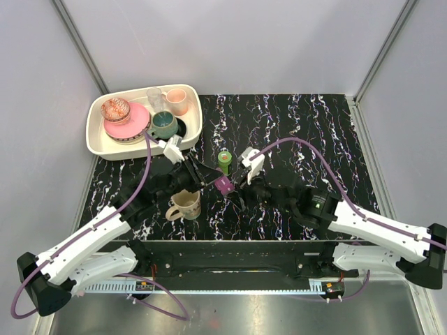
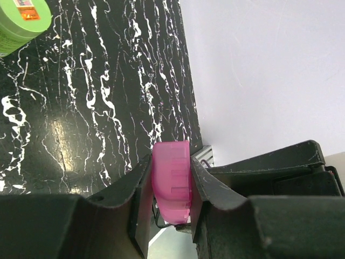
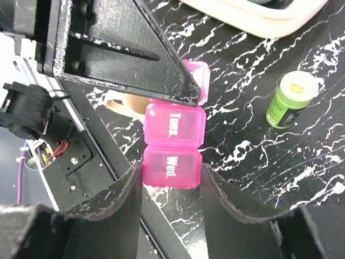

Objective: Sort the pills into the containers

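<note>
The magenta pill box hangs above the table centre between both grippers. My left gripper is shut on one end of it; in the left wrist view the box sits clamped between the fingers. My right gripper straddles the "Wed." end of the box, both fingers against its sides. All visible lids are closed. The lime-green bottle stands capped just behind, and also shows in the left wrist view and the right wrist view. No pills are in view.
A beige handled mug stands near the front left of the box. A cream tray at the back left holds a pink plate, a teal cup, a pink cup and a clear glass.
</note>
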`<state>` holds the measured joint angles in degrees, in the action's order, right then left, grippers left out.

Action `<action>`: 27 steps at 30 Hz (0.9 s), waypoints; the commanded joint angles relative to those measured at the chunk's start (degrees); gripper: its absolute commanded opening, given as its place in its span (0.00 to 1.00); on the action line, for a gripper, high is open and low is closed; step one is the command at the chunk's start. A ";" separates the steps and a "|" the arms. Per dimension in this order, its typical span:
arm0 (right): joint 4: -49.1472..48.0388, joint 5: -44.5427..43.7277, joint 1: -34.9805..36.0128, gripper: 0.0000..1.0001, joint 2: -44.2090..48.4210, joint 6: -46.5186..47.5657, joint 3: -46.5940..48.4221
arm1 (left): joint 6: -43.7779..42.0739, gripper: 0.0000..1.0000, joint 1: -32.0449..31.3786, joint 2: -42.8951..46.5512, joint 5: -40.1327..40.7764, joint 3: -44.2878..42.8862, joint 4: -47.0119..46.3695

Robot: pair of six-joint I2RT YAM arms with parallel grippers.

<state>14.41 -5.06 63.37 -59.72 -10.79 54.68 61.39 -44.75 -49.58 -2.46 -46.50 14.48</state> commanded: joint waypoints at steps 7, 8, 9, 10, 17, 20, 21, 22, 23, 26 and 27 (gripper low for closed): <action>-6.24 2.51 0.26 0.23 5.32 -3.36 -0.97 | -1.09 0.00 -0.16 1.15 -3.78 0.27 -6.30; -6.33 2.42 0.35 0.23 5.67 -3.71 -0.89 | -1.18 0.00 -0.07 1.33 -4.04 0.36 -6.65; -6.50 2.16 0.26 0.22 6.02 -4.15 -0.89 | -1.44 0.00 -0.16 1.24 -4.31 0.36 -6.66; -6.68 2.07 0.35 0.22 6.28 -4.76 -0.97 | -1.44 0.00 -0.16 1.42 -4.31 0.53 -6.92; -8.17 2.16 0.08 0.20 7.60 -7.84 -1.41 | -1.80 0.00 -0.16 1.59 -5.53 0.80 -8.15; -8.44 1.46 -0.18 0.25 8.13 -8.99 -1.68 | -1.80 0.00 -0.16 1.68 -6.24 1.24 -9.12; -8.35 0.41 -0.18 0.31 8.31 -9.16 -1.68 | -1.88 0.00 -0.16 1.68 -6.42 1.41 -9.29; -8.18 -0.21 -0.18 0.45 8.48 -9.16 -1.85 | -1.88 0.00 -0.25 1.94 -6.51 1.41 -9.56; -8.00 -1.08 -0.27 0.51 8.83 -8.99 -1.85 | -1.97 0.00 -0.25 1.95 -6.85 1.50 -9.73; -6.60 -4.86 -0.27 0.67 9.19 -8.55 -1.59 | -2.06 0.00 -0.25 2.21 -6.95 1.50 -9.91; -5.64 -5.48 -0.27 0.69 9.27 -8.20 -1.24 | -2.06 0.00 -0.25 2.21 -7.12 1.50 -9.91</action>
<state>11.38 -6.13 63.26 -52.12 -18.98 52.29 60.20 -44.82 -48.36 -7.55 -45.32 7.55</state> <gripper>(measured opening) 0.653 0.312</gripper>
